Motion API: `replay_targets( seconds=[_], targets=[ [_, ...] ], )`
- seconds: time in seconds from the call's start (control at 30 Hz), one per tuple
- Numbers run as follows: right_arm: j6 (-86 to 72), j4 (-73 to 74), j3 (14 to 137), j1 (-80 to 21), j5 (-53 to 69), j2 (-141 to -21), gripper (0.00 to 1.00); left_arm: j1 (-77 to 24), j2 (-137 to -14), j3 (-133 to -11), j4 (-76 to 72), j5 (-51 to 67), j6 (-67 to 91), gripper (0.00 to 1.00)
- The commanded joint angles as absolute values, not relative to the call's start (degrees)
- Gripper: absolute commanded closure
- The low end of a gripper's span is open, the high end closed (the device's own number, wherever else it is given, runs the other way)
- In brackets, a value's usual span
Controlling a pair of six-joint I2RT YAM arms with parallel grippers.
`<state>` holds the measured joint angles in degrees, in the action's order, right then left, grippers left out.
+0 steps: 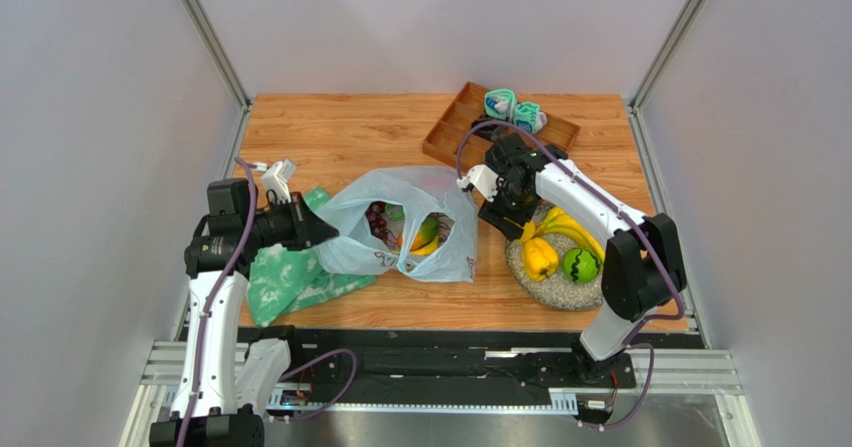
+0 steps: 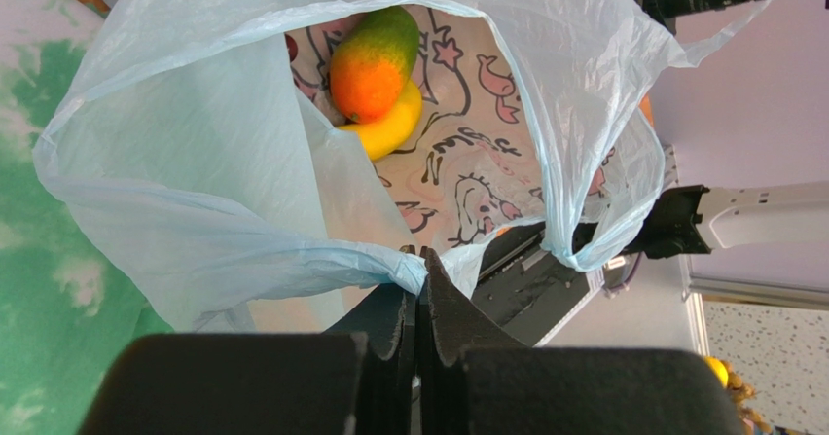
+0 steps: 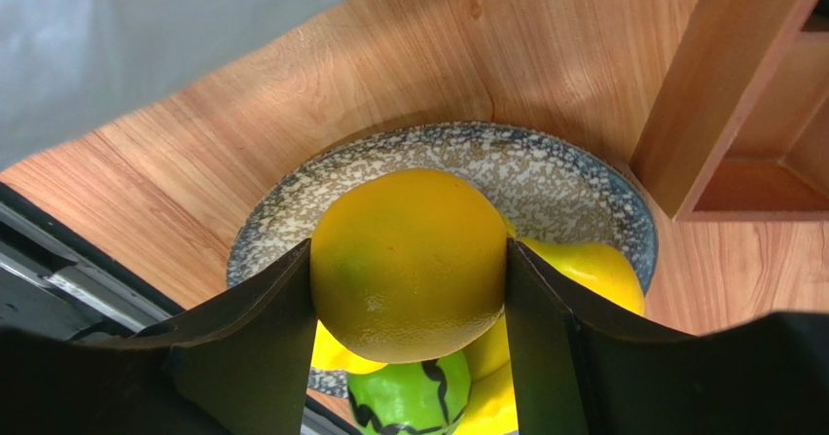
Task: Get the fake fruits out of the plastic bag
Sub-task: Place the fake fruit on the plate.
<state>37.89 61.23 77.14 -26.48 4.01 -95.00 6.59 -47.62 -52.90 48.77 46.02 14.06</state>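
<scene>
The pale-blue plastic bag lies open at mid-table, with purple grapes and a mango inside. My left gripper is shut on the bag's left rim. In the left wrist view the jaws pinch the bag's edge, and the mango and a banana lie inside. My right gripper is shut on an orange just above the speckled plate. The plate holds a banana bunch, a yellow pepper and a green fruit.
A green-and-white cloth lies under the bag's left side and the left gripper. A wooden tray with teal-and-white items stands at the back right, close to the plate; its wall shows in the right wrist view.
</scene>
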Motion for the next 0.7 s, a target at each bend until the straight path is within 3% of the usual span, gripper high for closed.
replay_targets(
  seconds=[0.0, 0.3, 0.37, 0.4, 0.5, 0.57, 0.67],
  targets=[
    [43.68, 60.73, 80.5, -26.63, 0.09, -98.78, 0.91, 7.47, -45.27, -50.8, 47.99, 46.93, 14.94, 1.0],
    [42.19, 62.22, 82.09, -26.63, -4.13, -105.81, 0.8, 8.53, -44.03, -50.1, 48.6, 47.72, 15.38, 1.0],
    [41.31, 62.75, 83.05, -26.54, -4.3, -106.43, 0.65, 8.79, -43.95, -50.01, 48.6, 47.9, 15.38, 1.0],
    [40.61, 63.36, 83.32, -26.46, -4.31, -106.7, 0.5, 8.79, -43.95, -50.01, 48.52, 47.81, 15.38, 1.0],
    [39.64, 64.33, 84.02, -26.54, -3.78, -106.26, 0.35, 8.88, -44.21, -50.01, 48.34, 47.99, 15.56, 1.0],
    [38.85, 65.56, 86.03, -26.54, -2.56, -105.12, 0.3, 8.88, -44.3, -50.18, 48.34, 48.08, 15.38, 1.0],
    [38.5, 71.44, 91.81, -26.54, 5.06, -103.28, 0.05, 8.88, -44.47, -50.36, 48.69, 48.34, 14.86, 1.0]
  ],
)
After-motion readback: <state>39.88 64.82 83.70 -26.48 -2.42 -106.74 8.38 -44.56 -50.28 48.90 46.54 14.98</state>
